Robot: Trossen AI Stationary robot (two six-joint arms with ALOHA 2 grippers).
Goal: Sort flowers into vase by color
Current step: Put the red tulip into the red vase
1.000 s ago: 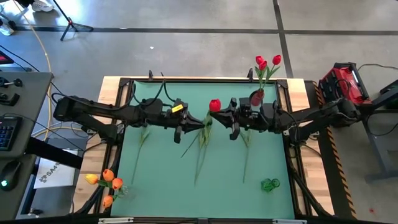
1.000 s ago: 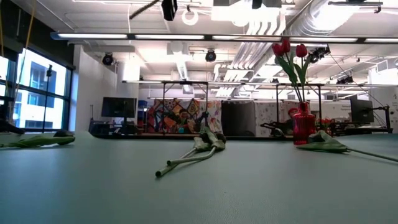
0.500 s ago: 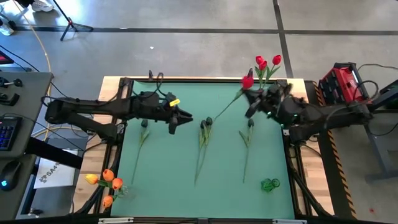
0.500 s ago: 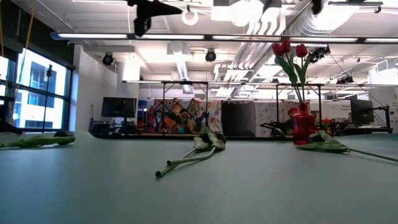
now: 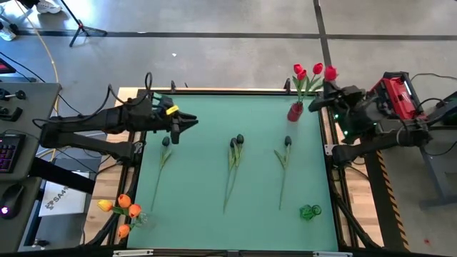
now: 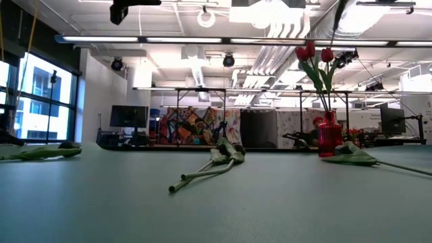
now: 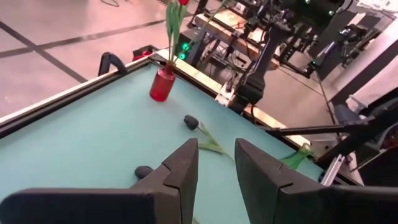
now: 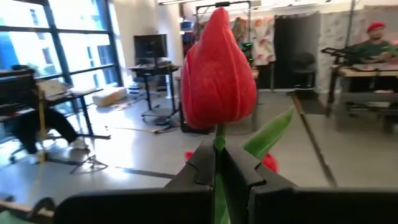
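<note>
Risk: your right gripper point(image 8: 217, 163), clamped on red tulip point(image 5: 330, 72), may miss red vase point(image 5: 295, 111); left gripper point(image 7: 214, 163) parted, empty.

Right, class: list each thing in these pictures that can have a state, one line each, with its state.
Left gripper: jaws slightly apart, empty, above the mat.
Right gripper: jaws shut on the red tulip, beside the red vase.
Red vase: upright, holding red tulips.
Four dark tulips: lying flat on the green mat.
Orange tulips: standing in a clear vase at the table's corner.
Green vase: empty.

green table point(image 5: 200, 214) | 4 dark tulips point(image 5: 233, 160) flat | red vase point(image 5: 295, 111), green vase point(image 5: 310, 211)
</note>
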